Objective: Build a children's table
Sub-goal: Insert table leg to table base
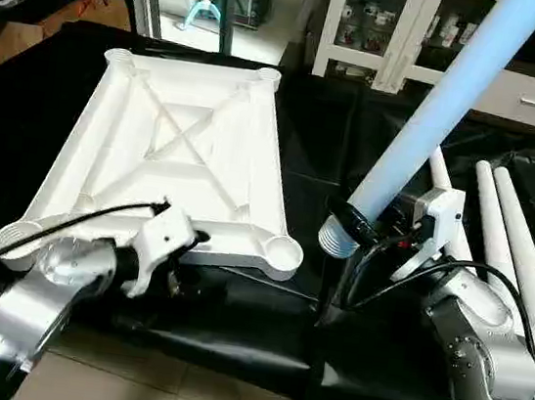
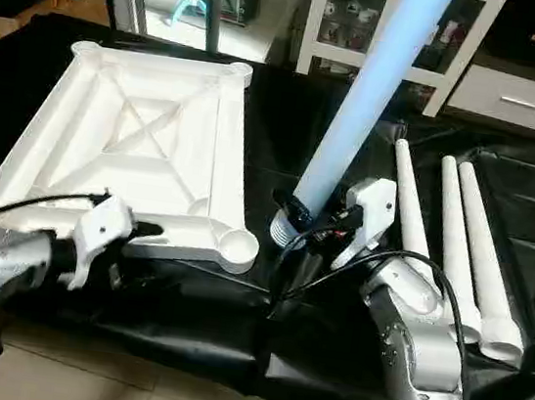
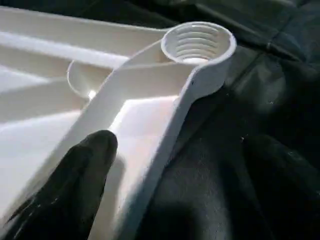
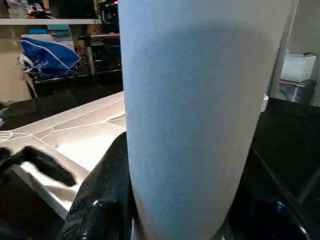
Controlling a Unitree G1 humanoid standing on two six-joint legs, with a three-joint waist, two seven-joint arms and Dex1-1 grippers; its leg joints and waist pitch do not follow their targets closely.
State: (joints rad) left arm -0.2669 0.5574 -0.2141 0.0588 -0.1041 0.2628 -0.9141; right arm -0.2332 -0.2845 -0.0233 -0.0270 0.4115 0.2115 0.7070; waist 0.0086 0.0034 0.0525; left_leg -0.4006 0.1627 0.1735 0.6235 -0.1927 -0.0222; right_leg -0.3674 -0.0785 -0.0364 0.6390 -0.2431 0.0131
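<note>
The tabletop [image 1: 181, 144] is laid underside up, X-ribs exposed, on the black-covered table [image 1: 259, 337]. Three legs [image 2: 455, 239] are laid side by side on the cover, to the right of the tabletop. A fourth leg [image 1: 437, 114] is gripped near its threaded end by the right tool [image 1: 366, 235] and held tilted, clear of the tabletop. The left tool [image 3: 165, 180] is held open over the tabletop's near edge, one finger [image 3: 75, 180] above the white plastic, near a threaded corner socket [image 3: 197, 42].
</note>
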